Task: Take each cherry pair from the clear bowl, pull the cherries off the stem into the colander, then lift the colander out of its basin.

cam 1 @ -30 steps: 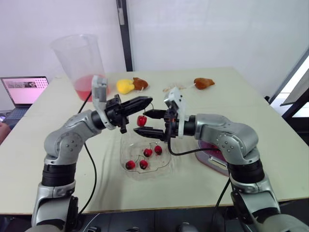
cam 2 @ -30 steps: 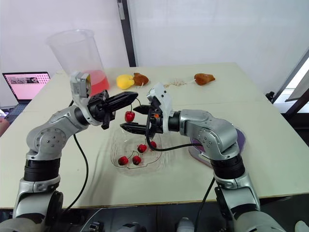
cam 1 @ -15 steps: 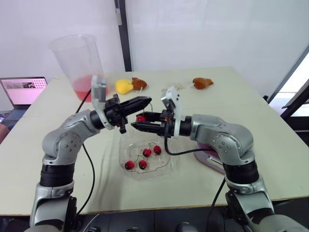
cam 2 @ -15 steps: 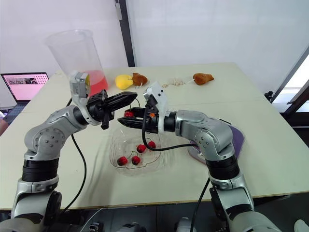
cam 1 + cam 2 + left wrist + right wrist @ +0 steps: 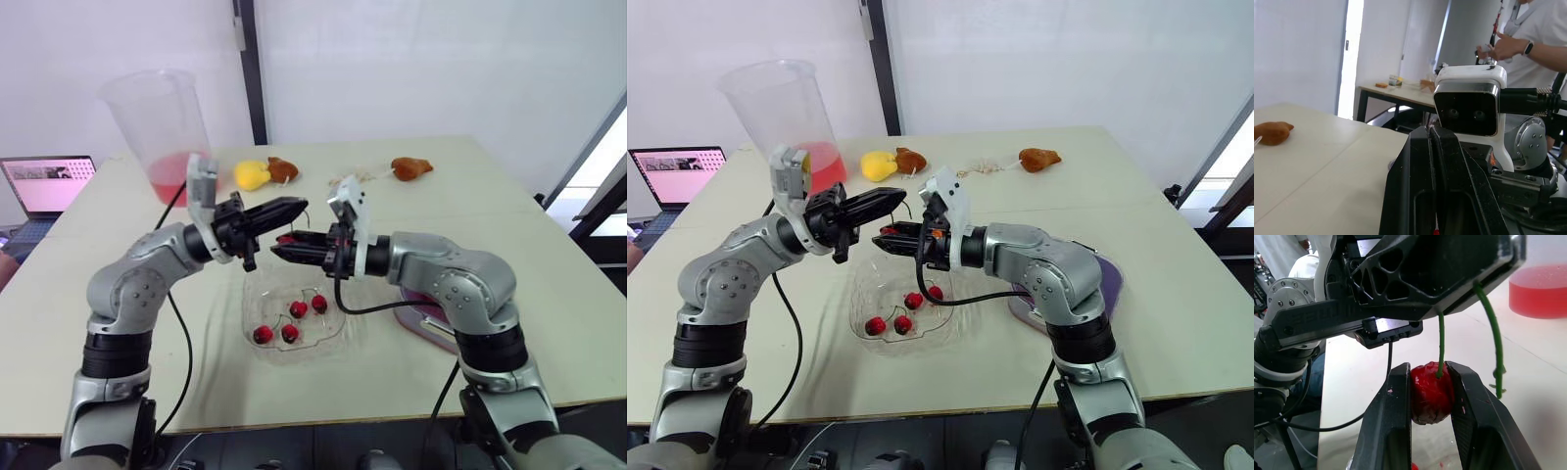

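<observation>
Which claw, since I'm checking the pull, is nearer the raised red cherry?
Right. The right claw is clamped on the red cherry itself; the left claw pinches only its green stem above, apart from the fruit.

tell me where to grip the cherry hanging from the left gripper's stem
Across the round body of the cherry, one finger on each side, coming from opposite the left gripper. Its stem rises from the top, so a side pinch leaves it free to pull. The right gripper sits this way.
</observation>
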`<state>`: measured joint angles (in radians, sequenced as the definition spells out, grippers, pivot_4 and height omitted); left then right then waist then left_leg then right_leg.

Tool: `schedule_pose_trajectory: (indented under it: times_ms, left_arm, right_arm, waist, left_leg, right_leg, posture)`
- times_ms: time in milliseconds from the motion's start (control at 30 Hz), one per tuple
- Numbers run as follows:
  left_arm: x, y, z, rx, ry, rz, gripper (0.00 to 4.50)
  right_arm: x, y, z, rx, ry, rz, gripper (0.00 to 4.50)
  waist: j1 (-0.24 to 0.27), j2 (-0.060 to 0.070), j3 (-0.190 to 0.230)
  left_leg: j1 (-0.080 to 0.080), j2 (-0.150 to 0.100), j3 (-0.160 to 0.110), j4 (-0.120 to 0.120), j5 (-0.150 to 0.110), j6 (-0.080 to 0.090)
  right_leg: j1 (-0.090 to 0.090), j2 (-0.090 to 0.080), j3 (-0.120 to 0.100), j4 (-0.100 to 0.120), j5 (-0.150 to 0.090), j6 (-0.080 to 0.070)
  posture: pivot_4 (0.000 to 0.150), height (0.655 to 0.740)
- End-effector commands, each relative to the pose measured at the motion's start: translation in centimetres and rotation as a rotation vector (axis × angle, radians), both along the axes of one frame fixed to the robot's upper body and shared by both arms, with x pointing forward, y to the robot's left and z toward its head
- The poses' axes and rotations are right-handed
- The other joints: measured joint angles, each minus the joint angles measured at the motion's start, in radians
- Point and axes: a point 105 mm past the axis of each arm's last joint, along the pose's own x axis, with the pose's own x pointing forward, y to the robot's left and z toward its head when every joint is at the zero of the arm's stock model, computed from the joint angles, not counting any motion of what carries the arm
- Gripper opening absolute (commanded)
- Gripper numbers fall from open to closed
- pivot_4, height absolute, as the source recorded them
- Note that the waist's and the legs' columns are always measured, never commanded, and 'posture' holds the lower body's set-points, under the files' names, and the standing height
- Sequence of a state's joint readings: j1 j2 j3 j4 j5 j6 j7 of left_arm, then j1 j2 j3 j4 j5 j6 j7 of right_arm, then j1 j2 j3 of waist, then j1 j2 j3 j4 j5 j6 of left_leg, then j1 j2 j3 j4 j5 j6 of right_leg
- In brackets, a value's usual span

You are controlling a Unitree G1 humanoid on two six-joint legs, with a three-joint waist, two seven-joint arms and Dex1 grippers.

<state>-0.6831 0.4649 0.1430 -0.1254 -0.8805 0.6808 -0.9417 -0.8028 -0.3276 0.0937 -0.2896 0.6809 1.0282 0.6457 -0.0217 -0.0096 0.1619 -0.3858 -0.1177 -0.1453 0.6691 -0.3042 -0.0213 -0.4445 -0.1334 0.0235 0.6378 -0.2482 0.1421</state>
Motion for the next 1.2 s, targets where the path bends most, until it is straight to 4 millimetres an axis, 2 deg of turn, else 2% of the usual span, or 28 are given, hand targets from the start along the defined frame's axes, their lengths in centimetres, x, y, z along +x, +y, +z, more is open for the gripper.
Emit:
schedule_pose_trajectory:
  times_ms: [33, 200, 433, 500, 633, 733, 800, 967, 1067, 1167, 1200]
  left_arm:
    - [-0.7, -0.7, 1.6, -0.031, -0.067, -0.039, 0.0]
    - [-0.7, -1.0, 1.8, -0.04, -0.074, -0.049, 0.0]
    - [-0.6, -0.8, 1.5, -0.036, -0.071, -0.051, 0.0]
    - [-0.6, -0.8, 1.5, -0.036, -0.072, -0.047, 0.0]
    - [-0.3, 0.1, 1.2, -0.022, -0.071, -0.017, 0.0]
    - [-0.3, 0.6, 0.6, 0.006, -0.071, 0.0, 0.0]
    - [-0.2, 1.0, 0.4, 0.004, -0.06, 0.02, 0.0]
    - [-0.4, 1.4, -0.9, 0.016, -0.025, 0.066, 0.0]
    - [-0.6, 1.6, -1.2, 0.024, -0.015, 0.078, 0.0]
    - [-0.6, 1.8, -1.2, 0.023, -0.011, 0.098, 0.0]
    - [-0.6, 1.8, -1.2, 0.023, -0.01, 0.101, 0.0]
  right_arm:
    - [-0.8, 0.1, -0.7, -0.068, -0.005, 0.03, 0.95]
    - [-0.6, -1.0, -2.4, -0.162, 0.006, 0.006, 0.95]
    - [-0.8, -3.1, -2.6, -0.224, -0.009, -0.03, 0.95]
    - [-0.8, -5.1, -2.0, -0.252, -0.024, -0.067, 0.95]
    - [0.0, -12.2, -0.4, -0.447, -0.07, -0.229, 0.95]
    - [0.1, -17.8, -1.0, -0.726, -0.081, -0.308, 0.95]
    - [-0.1, -20.3, -1.8, -0.845, -0.057, -0.315, 0.95]
    - [-0.2, -22.2, -4.7, -0.963, -0.003, -0.282, 0.95]
    - [0.0, -22.1, -5.4, -0.961, 0.008, -0.292, 0.95]
    - [0.4, -22.4, -5.4, -0.98, -0.006, -0.322, 1.93]
    - [0.4, -22.6, -5.1, -0.988, -0.011, -0.325, 2.44]
  waist:
    - [0.001, 0.0, 0.0]
    - [0.001, 0.0, 0.0]
    - [0.002, 0.0, 0.0]
    - [0.007, 0.0, 0.0]
    - [0.016, 0.0, 0.0]
    - [0.012, 0.0, 0.0]
    - [0.007, 0.0, 0.0]
    - [0.001, 0.0, 0.0]
    - [0.009, 0.0, 0.0]
    - [0.015, 0.0, 0.0]
    - [0.016, 0.0, 0.0]
  left_leg:
    - [0.0, 0.0, 0.0, 0.0, 0.0, 0.0]
    - [0.0, 0.0, 0.0, 0.0, 0.0, 0.0]
    - [0.0, 0.0, 0.0, 0.0, 0.0, 0.0]
    - [0.0, 0.0, 0.0, 0.0, 0.0, 0.0]
    - [-0.001, -0.002, 0.0, 0.002, 0.0, 0.001]
    - [-0.002, -0.002, 0.001, 0.003, -0.001, 0.002]
    - [-0.001, -0.001, 0.003, 0.002, -0.001, 0.002]
    - [0.002, 0.002, 0.006, -0.001, -0.001, 0.002]
    - [0.001, 0.002, 0.006, -0.001, -0.001, 0.002]
    - [0.001, 0.001, 0.006, 0.0, -0.001, 0.002]
    - [0.001, 0.001, 0.005, 0.0, -0.001, 0.002]
  right_leg:
    - [0.0, 0.0, 0.0, 0.0, 0.0, 0.0]
    - [0.0, 0.0, 0.0, 0.0, 0.0, 0.0]
    - [0.0, 0.0, 0.0, 0.0, 0.0, 0.0]
    - [0.0, 0.0, 0.0, 0.0, 0.0, 0.0]
    - [0.001, -0.001, 0.0, -0.001, 0.0, 0.0]
    - [0.001, -0.001, 0.0, -0.002, 0.0, 0.0]
    - [0.001, 0.0, 0.0, -0.002, 0.0, 0.0]
    - [0.001, 0.0, 0.002, -0.002, 0.0, 0.001]
    - [0.0, 0.0, 0.002, -0.002, 0.0, 0.001]
    - [0.0, 0.0, 0.002, -0.002, 0.0, 0.0]
    - [0.001, 0.0, 0.001, -0.003, 0.0, 0.001]
  posture:
    - [0.15, 0.74]
    - [0.15, 0.74]
    - [0.15, 0.74]
    - [0.15, 0.74]
    - [0.15, 0.74]
    - [0.15, 0.74]
    - [0.15, 0.74]
    - [0.15, 0.74]
    - [0.15, 0.74]
    - [0.15, 0.74]
    - [0.15, 0.74]
